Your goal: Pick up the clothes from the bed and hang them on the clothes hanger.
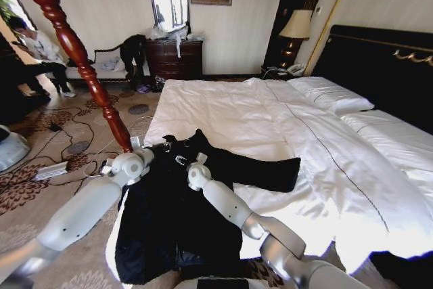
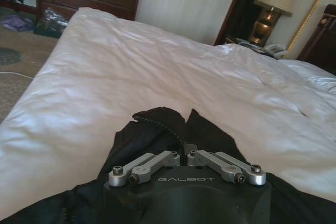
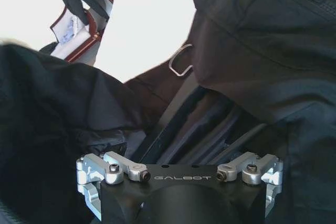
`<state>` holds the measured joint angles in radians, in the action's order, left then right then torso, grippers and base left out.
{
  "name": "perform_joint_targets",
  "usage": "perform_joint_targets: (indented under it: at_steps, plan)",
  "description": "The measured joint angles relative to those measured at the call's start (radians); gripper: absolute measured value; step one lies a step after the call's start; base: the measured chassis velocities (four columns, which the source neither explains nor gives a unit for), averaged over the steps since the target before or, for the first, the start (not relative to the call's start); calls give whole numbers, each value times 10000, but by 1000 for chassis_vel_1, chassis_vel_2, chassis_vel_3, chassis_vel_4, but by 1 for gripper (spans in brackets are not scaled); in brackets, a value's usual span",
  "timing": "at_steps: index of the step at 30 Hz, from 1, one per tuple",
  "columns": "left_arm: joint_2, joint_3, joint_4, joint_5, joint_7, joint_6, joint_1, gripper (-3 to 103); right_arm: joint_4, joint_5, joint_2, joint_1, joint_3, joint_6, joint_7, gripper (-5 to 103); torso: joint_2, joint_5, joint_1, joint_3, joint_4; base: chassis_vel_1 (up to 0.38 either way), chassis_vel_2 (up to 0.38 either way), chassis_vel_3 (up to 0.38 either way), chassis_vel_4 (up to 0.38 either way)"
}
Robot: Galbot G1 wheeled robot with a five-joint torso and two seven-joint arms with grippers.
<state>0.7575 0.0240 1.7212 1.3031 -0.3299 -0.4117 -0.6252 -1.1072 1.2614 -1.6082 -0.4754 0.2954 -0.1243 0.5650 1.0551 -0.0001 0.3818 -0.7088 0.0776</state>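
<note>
Two grippers work the coat at the near edge of the bed. Step in hand, as I judge it: securing the collar before lifting. Left gripper looks clenched on the collar fabric. Right gripper sits pressed into the folds, links spread, apparently released. Both arms reach forward, elbows low, wrists over the collar. Next move calls for a low pull of the coat's edge toward the stand, just left of the bed.
</note>
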Motion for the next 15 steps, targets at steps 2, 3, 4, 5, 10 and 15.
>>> perform_joint_targets:
  at_steps: [2,3,4,5,10,15]
  plan:
    - [-65,0,-27,-76,2,-2,-55,1,-72,-28,-5,0,-7,-4,2,100,0,0,1,0,2,0,0,0,0]
    - [-138,-5,-44,-160,27,-21,-107,1,-194,-36,10,0,-8,-11,6,100,0,0,1,-1,4,0,0,0,0]
    - [-172,-14,-52,-205,50,-34,-128,1,-290,-36,37,-9,-9,-14,14,100,0,1,1,0,3,0,0,0,0]
    - [-364,-78,-125,-490,174,-100,-253,1,-642,-6,184,-85,2,-27,112,100,0,0,1,0,4,0,0,0,0]
    - [-842,-274,-512,-1534,322,-53,-671,1,-1783,463,636,-481,256,-221,827,100,0,1,0,0,-6,0,0,0,0]
    - [-803,-436,-597,-1536,321,-26,-734,1,-2195,639,796,-834,335,-114,853,100,1,1,-1,1,8,0,0,0,0]
